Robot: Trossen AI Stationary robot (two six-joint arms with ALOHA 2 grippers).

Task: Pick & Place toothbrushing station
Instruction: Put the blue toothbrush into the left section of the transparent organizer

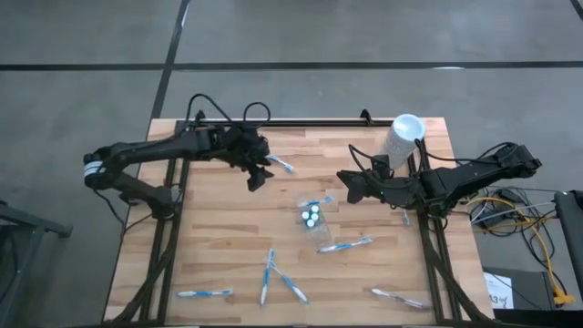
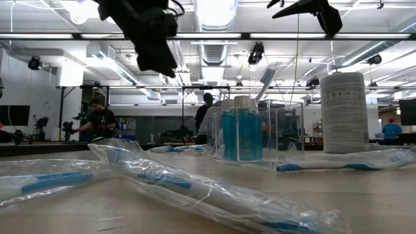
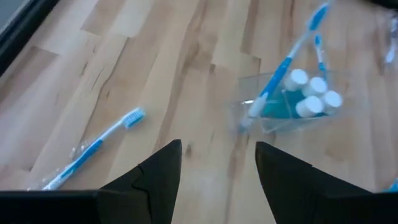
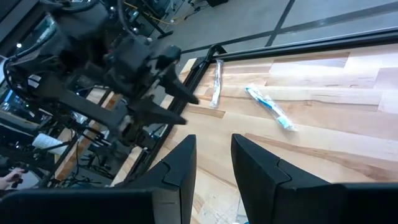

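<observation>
Toothbrushes lie scattered over the wooden table; one wrapped toothbrush lies just beside the left gripper, whose fingers are spread with nothing between them; the clear box with white-capped bottles stands mid-table; the right gripper hovers near it, fingers slightly parted, holding nothing; a white cylinder stands behind.

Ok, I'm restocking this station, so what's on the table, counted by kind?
Toothbrushes: 7 clearly seen from above; more may be hidden
White-capped bottles: 4
Clear container: 1
Tall white cylinder: 1
Total: 13
</observation>
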